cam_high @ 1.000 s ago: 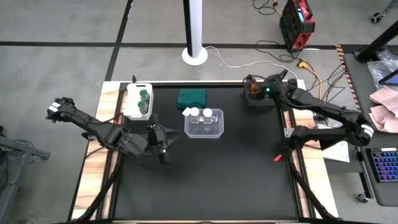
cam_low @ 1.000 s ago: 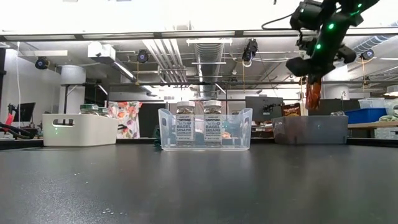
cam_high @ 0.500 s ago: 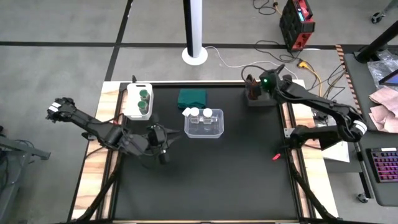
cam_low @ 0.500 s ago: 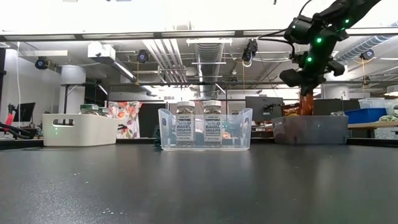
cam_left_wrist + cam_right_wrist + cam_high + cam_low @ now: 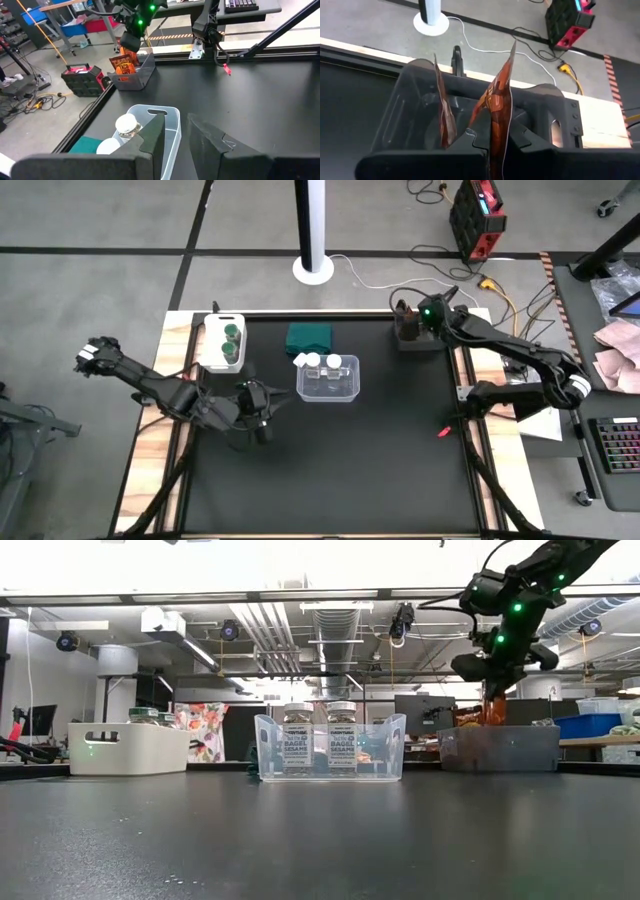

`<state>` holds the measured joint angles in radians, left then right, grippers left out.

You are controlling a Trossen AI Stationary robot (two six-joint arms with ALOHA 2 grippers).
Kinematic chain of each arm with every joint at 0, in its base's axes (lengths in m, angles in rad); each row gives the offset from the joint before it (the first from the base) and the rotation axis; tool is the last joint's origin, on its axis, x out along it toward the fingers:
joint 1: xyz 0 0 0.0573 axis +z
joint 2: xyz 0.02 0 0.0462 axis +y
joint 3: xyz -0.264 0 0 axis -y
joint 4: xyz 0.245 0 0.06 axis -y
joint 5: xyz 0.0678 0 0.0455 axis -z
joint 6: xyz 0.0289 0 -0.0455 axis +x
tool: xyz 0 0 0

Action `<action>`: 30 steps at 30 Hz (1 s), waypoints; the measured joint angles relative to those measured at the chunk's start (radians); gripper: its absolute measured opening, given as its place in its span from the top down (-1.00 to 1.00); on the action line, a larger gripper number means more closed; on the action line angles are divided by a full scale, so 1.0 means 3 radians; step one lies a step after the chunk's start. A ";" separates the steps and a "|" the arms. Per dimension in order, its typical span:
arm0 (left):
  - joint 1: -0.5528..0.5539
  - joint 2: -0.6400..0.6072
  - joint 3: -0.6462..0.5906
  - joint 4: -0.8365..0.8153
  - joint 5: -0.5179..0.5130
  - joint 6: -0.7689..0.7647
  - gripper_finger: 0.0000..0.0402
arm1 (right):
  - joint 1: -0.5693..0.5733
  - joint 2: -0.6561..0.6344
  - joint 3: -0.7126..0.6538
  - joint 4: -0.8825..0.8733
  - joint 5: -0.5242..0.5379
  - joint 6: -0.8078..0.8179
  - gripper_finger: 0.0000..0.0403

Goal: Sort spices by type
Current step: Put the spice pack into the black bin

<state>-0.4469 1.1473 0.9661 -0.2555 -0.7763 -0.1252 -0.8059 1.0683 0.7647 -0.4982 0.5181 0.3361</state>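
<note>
While packets (image 5: pixel 496 107) sit in grey bin (image 5: pixel 410 107), white-lidded jars (image 5: pixel 322 363) fill clear bin (image 5: pixel 349 391).

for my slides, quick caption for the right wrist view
Right gripper, shut on an orange-red packet, lowers it into the grey bin beside another packet.

Light is even and bright from above; the black table (image 5: pixel 330 450) shows soft glare in the low view.
</note>
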 joint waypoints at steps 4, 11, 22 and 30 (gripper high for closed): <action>0.0000 0.0001 0.0000 0.0000 0.0001 -0.0025 0.67 | 0.0000 0.0002 0.0000 -0.0075 -0.0010 0.0126 0.96; 0.0000 0.0001 0.0000 0.0000 0.0002 -0.0025 0.67 | -0.0008 0.0003 -0.0001 -0.0225 -0.0108 0.0364 0.96; 0.0000 0.0001 0.0000 -0.0001 0.0003 -0.0025 0.67 | -0.0010 0.0063 -0.0057 -0.0244 -0.0107 0.0375 0.96; 0.0000 0.0012 0.0000 -0.0001 0.0003 -0.0026 0.67 | -0.0006 0.0135 -0.0111 -0.0179 -0.0070 0.0335 0.96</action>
<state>-0.4469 1.1508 0.9661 -0.2558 -0.7753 -0.1329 -0.8078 1.1088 0.7315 -0.5520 0.4973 0.4366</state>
